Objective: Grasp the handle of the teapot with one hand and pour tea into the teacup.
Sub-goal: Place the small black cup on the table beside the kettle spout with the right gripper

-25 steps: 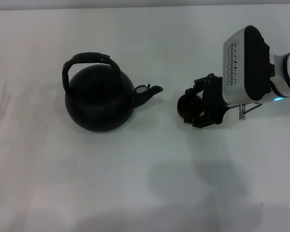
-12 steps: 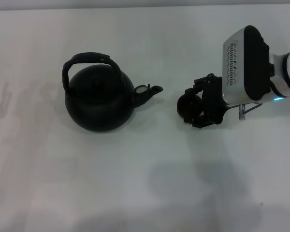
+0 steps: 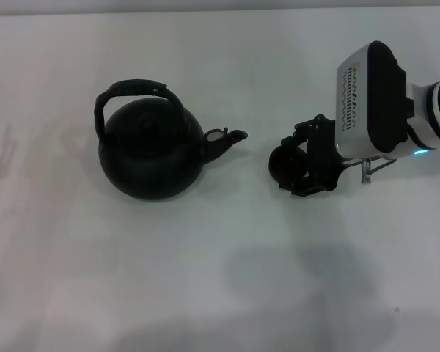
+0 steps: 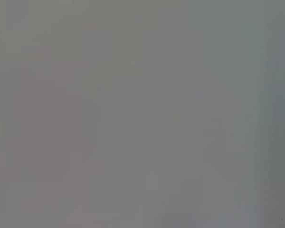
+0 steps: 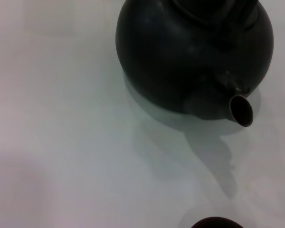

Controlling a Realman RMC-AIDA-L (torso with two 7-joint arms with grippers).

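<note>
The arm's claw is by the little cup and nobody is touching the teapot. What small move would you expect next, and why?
Probably the right claw steadies the teacup it sits around, just off the spout. The teapot stands upright on the table, its handle free; no left arm shows, so it likely must come for it.

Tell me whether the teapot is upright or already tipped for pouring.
Upright. The teapot sits flat on the white table, nothing holding its handle; the right gripper is at the teacup.

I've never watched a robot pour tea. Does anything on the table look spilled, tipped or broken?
Nothing stands out. The teapot sits upright on the white table, no spill shows, and the right gripper is at the small teacup beside the spout.
</note>
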